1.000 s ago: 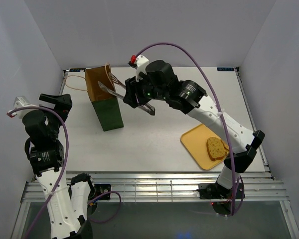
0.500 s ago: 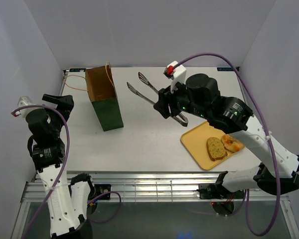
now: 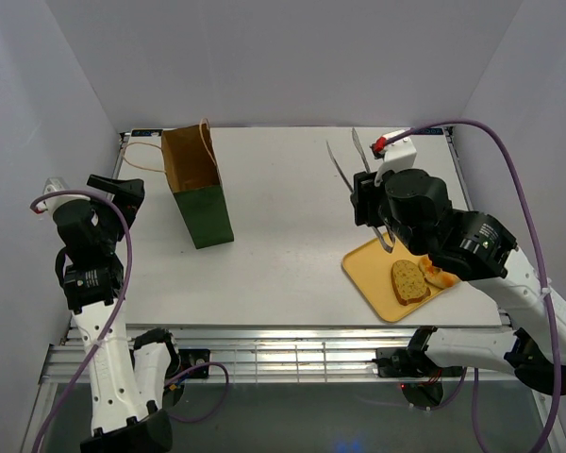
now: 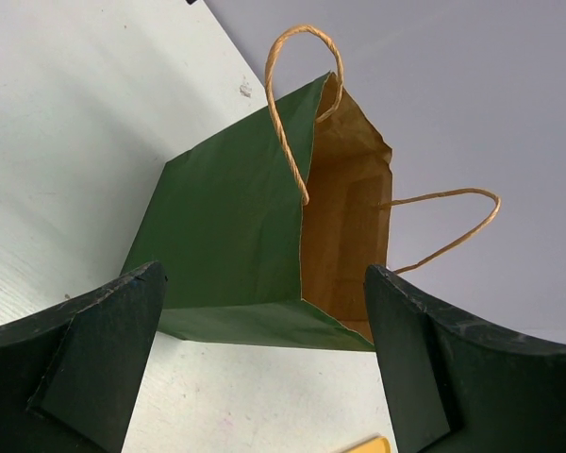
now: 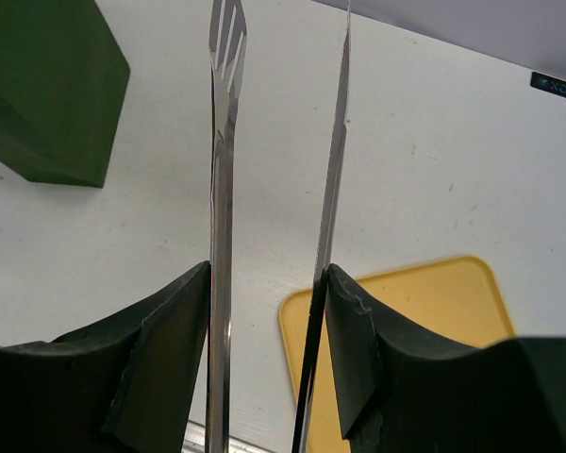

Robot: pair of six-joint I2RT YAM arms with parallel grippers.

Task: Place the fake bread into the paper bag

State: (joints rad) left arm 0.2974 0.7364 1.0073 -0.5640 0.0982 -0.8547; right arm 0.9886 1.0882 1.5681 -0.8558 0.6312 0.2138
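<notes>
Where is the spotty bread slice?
Look at the white table, near its right front corner, for the flat yellow tray. The slice lies on it, brown and speckled, darker than the orange bun beside it.

Your light is bright, even and diffuse, with only soft shadows. Nearest each wrist lens the dark fingers (image 4: pixel 90 363) blur; beyond the tips of the right gripper (image 5: pixel 267 283), the tongs (image 5: pixel 223 142) show mild glare.
</notes>
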